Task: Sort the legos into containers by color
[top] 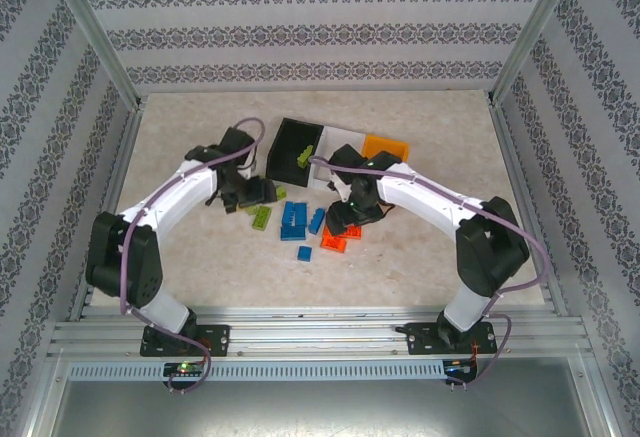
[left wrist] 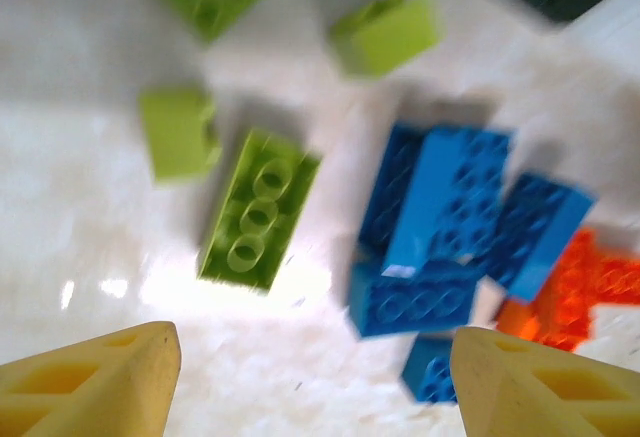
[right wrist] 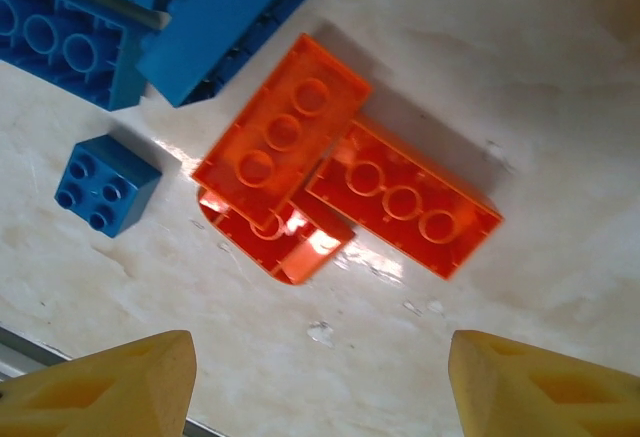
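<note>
Seen from above, three joined bins are sitting at the far middle of the marbled table (top: 200, 257): the black bin (top: 295, 142), the white bin (top: 345, 137) and the orange-yellow bin (top: 387, 145). A lime piece (top: 303, 157) is lying inside the black bin. The loose legos (top: 300, 225) are lying scattered just in front of the bins, with green to the left, blue in the middle and orange-red to the right. The left gripper (top: 255, 193) is hanging over the green end and the right gripper (top: 350, 219) over the orange-red end.

The left wrist view is blurring, yet the left gripper's yellow fingers (left wrist: 100, 377) are standing wide apart with nothing between them. Beyond them a long green brick (left wrist: 258, 209) is lying flat, and the blue bricks (left wrist: 440, 217) are piling up just to its right.

In the right wrist view, the right gripper's fingers (right wrist: 110, 387) are also standing spread and empty. Beyond them three orange-red bricks (right wrist: 405, 202) are lying touching, one overlapping the others. A small blue brick (right wrist: 105, 185) is sitting apart to their left
</note>
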`<state>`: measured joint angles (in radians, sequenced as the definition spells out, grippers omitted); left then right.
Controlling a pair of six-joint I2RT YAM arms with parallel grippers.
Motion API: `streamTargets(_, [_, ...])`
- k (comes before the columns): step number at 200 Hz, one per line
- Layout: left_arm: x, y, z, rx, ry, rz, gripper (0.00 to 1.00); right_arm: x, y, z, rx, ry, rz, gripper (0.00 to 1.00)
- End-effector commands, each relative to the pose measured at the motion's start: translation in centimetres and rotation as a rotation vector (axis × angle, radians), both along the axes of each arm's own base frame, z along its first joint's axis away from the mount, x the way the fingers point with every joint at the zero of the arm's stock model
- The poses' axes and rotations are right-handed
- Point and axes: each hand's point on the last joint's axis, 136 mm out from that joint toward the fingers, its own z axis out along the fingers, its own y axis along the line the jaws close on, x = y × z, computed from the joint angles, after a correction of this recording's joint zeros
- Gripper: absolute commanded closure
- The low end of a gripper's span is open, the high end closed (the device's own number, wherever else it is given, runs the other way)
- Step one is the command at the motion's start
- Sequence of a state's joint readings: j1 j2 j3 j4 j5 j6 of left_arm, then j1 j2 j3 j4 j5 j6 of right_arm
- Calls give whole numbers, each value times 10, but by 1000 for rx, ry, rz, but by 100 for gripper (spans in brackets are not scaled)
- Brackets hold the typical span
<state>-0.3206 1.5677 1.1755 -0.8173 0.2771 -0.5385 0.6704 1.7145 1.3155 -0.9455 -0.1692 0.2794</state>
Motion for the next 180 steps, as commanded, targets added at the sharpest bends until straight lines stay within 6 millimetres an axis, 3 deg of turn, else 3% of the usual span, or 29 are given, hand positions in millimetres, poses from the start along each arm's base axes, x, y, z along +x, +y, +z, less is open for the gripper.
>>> streamTargets(1, [-16, -11, 2, -45, -36, 13, 28, 1, 6, -9, -25, 19, -75, 31])
streamTargets(24, [-45, -33, -8, 7, -8, -96, 26, 12, 4, -13, 16, 51, -254, 32])
streamTargets(47, [-59, -43, -17, 28, 9, -127, 25, 27, 10, -8, 69, 77, -387, 32])
streamTargets(128, [-67, -42, -24, -20, 9, -57, 25, 62, 43, -21, 71, 142, -554, 33])
streamTargets(180, [-71, -30, -18, 3, -13, -39, 25, 66, 51, -42, 40, 186, -562, 37])
